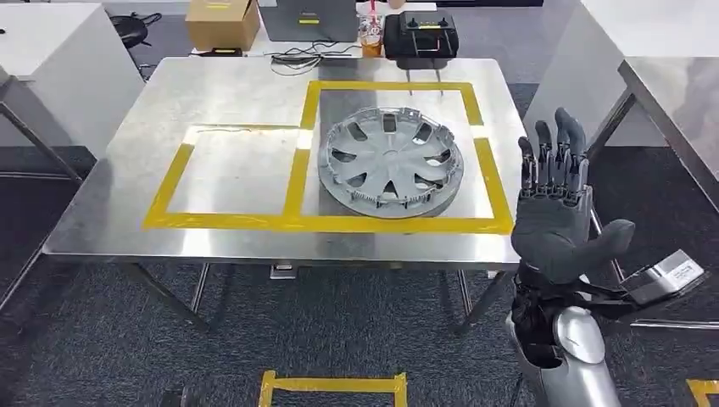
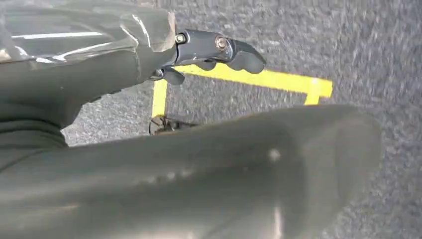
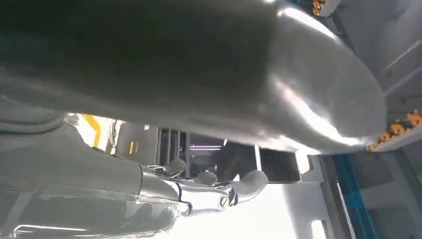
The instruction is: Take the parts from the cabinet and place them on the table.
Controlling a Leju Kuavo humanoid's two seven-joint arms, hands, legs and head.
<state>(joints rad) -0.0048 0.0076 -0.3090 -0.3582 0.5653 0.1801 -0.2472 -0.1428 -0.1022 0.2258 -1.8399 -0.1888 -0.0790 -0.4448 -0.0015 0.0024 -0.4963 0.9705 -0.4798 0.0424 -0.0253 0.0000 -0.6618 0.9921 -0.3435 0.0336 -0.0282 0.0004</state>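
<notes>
A grey plastic wheel cover (image 1: 391,161) lies flat on the steel table (image 1: 237,85), inside the right one of two yellow-taped squares. My right hand (image 1: 555,208) is raised off the table's right front corner, palm toward me, fingers straight up and apart, holding nothing. It is apart from the wheel cover. In the right wrist view that same hand (image 3: 199,191) has its fingers extended with nothing in them. My left hand (image 2: 214,50) hangs low over grey carpet, its fingers loosely extended and holding nothing.
The left taped square (image 1: 237,174) adjoins the wheel cover's square. A cardboard box (image 1: 222,21), a drink cup (image 1: 370,38) and a black case (image 1: 420,36) stand beyond the table's far edge. Another steel table (image 1: 678,93) stands at right. Yellow tape (image 1: 332,386) marks the floor.
</notes>
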